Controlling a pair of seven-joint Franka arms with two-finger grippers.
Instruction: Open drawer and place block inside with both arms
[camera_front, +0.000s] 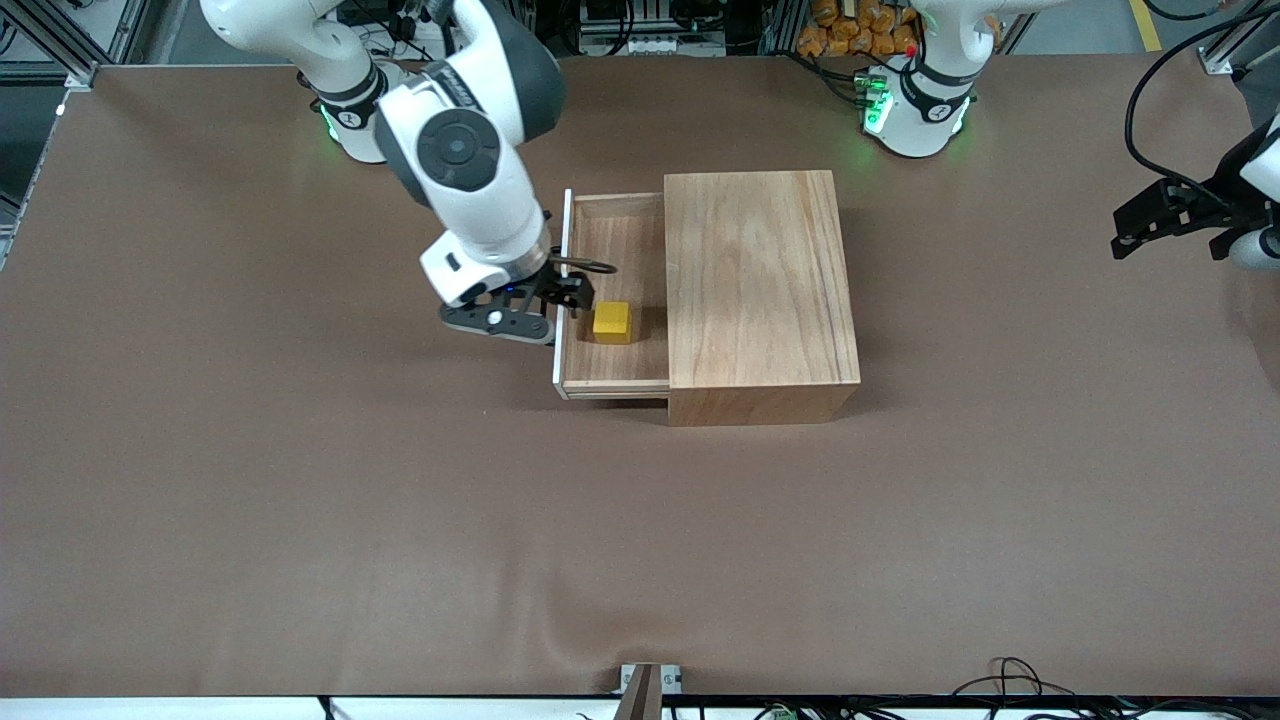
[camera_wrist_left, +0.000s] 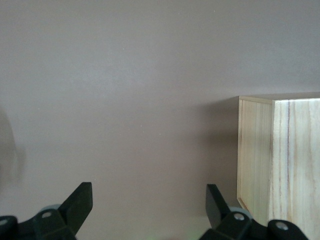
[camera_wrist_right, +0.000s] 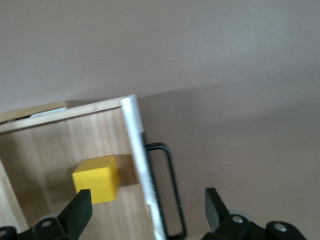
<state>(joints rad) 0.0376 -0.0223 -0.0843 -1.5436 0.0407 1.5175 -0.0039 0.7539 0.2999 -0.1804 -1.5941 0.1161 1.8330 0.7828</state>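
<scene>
The drawer (camera_front: 622, 235) stands pulled out of the wooden box (camera_front: 760, 280) toward the right arm's end of the table. The yellow block (camera_front: 612, 322) rests on the drawer's floor, close to the white front edge (camera_wrist_right: 142, 165). My right gripper (camera_front: 570, 292) hovers open over that front edge, one finger above the drawer beside the block (camera_wrist_right: 96, 178) and the other outside the black loop handle (camera_wrist_right: 172, 192). It holds nothing. My left gripper (camera_front: 1130, 235) waits open and empty over the table at the left arm's end, with a corner of the box (camera_wrist_left: 280, 165) in its wrist view.
Brown table cover (camera_front: 400, 520) spreads all round the box. Both green-lit arm bases (camera_front: 915, 110) stand along the edge farthest from the front camera. Cables (camera_front: 1010, 680) lie at the nearest edge.
</scene>
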